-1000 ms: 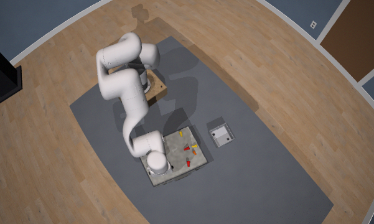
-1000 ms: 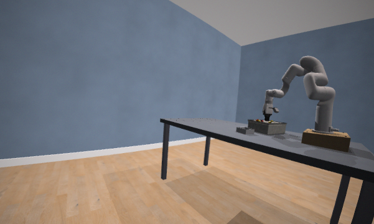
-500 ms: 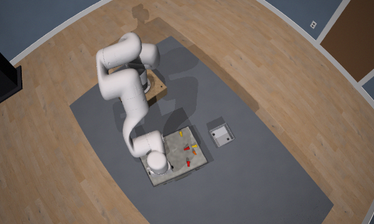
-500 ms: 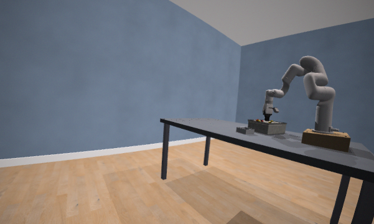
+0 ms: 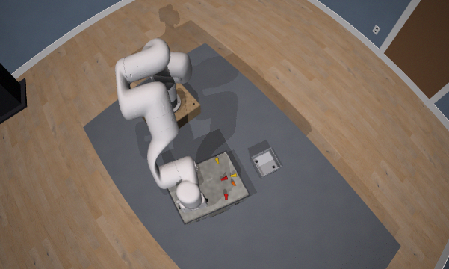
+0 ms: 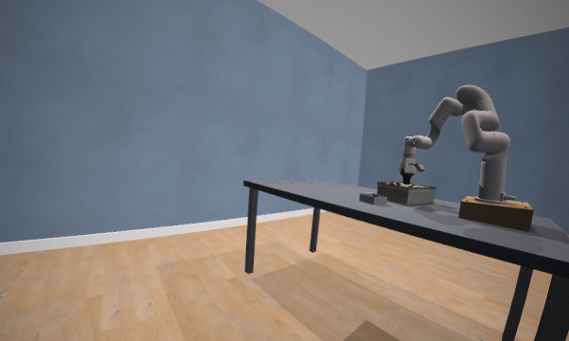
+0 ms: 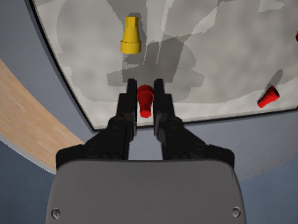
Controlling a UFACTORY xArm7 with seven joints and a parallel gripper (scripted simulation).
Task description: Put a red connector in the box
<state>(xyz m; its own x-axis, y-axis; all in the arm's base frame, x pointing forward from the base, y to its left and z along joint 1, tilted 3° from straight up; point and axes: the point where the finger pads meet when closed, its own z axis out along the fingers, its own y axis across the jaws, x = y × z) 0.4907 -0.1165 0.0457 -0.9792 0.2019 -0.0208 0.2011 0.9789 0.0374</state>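
Observation:
My gripper (image 7: 145, 91) (image 6: 407, 179) is shut on a red connector (image 7: 144, 100), low over the near-left part of the tool case lid (image 7: 213, 50) (image 5: 209, 187). In the top view the arm's wrist hides the fingers. A yellow connector (image 7: 131, 36) lies just beyond the fingertips. Another red connector (image 7: 269, 98) lies to the right. The top view shows two loose red connectors (image 5: 224, 178) (image 5: 225, 196), two yellow ones (image 5: 217, 161) (image 5: 233, 175) and an orange one (image 5: 233, 183) on the lid. The open steel junction box (image 5: 266, 162) (image 6: 373, 199) stands empty beside the case.
The tool case (image 6: 407, 193) stands on the grey table (image 5: 302, 209) (image 6: 312, 191). The arm's base sits on a wooden block (image 5: 190, 108) (image 6: 496, 213) at the table's far side. The lid's edge lies just under the gripper in the wrist view.

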